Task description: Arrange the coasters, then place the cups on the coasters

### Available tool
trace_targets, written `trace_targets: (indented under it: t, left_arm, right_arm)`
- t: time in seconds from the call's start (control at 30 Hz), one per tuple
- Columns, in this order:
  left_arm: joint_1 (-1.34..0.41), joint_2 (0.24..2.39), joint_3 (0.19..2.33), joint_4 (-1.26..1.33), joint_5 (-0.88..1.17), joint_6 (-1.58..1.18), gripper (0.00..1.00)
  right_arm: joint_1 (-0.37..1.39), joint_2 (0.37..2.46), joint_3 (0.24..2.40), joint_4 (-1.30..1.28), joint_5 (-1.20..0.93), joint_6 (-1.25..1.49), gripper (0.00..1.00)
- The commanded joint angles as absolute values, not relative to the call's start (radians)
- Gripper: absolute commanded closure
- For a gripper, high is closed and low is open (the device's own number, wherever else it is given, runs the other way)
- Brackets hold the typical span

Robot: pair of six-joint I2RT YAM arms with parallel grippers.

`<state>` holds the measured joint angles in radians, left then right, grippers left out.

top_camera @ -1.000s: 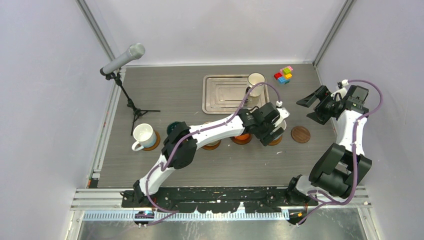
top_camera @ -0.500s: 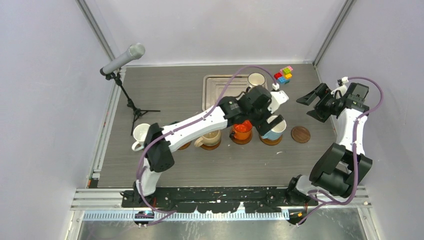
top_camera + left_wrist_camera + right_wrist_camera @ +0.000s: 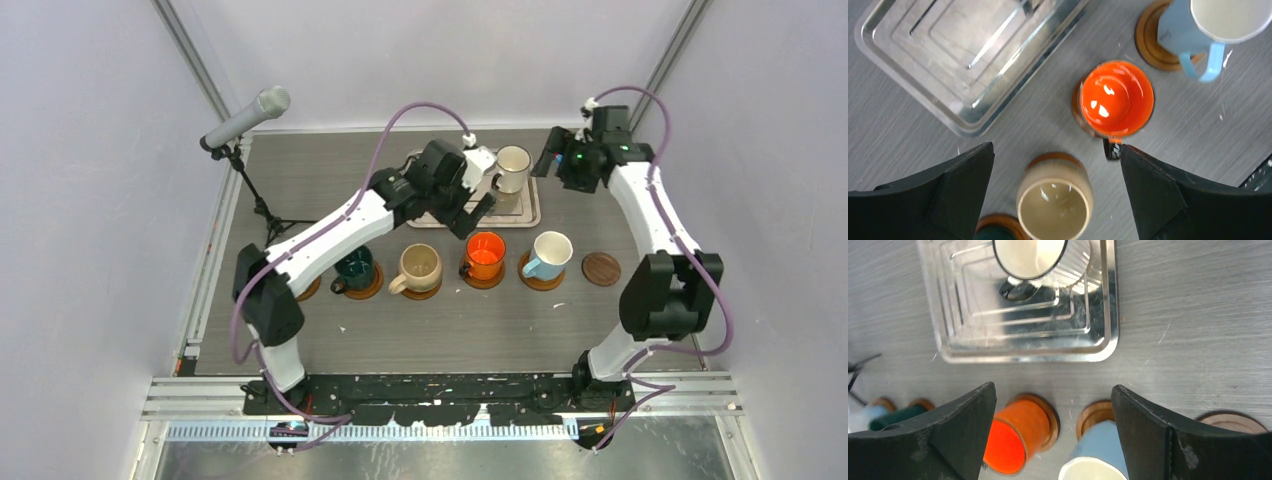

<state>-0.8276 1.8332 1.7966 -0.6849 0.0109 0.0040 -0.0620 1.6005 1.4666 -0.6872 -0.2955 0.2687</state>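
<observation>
Left end effector (image 3: 1056, 152) now away from light blue cup (image 3: 551, 254), wide open, empty.

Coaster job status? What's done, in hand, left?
Done: the dark green cup, beige cup, orange cup and light blue cup each sit on a coaster. In hand: nothing; left claw and right claw are open and empty near the tray. Left: the whitish cup stands in the tray, and the dark coaster is bare.
</observation>
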Motion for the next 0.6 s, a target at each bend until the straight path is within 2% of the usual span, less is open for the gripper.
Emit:
trace_targets:
  t: [0.0, 0.1, 0.23, 0.57]
  left_arm:
    - [-0.813, 1.654, 1.666, -0.613, -0.031, 0.005, 0.0]
    - [-0.781, 1.572, 1.597, -0.599, -0.038, 0.005, 0.0]
    - [-0.75, 1.515, 1.563, -0.624, -0.031, 0.005, 0.0]
    - [-0.717, 1.439, 1.514, -0.654, -0.03, 0.005, 0.0]
  right_arm:
    - [0.084, 1.695, 1.587, -0.683, 0.062, 0.404, 0.11]
    - [0.181, 1.767, 1.657, -0.694, 0.213, 0.45, 0.12]
    - [0.266, 1.867, 1.753, -0.717, 0.297, 0.5, 0.12]
    - [0.314, 2.06, 1.911, -0.769, 0.319, 0.589, 0.12]
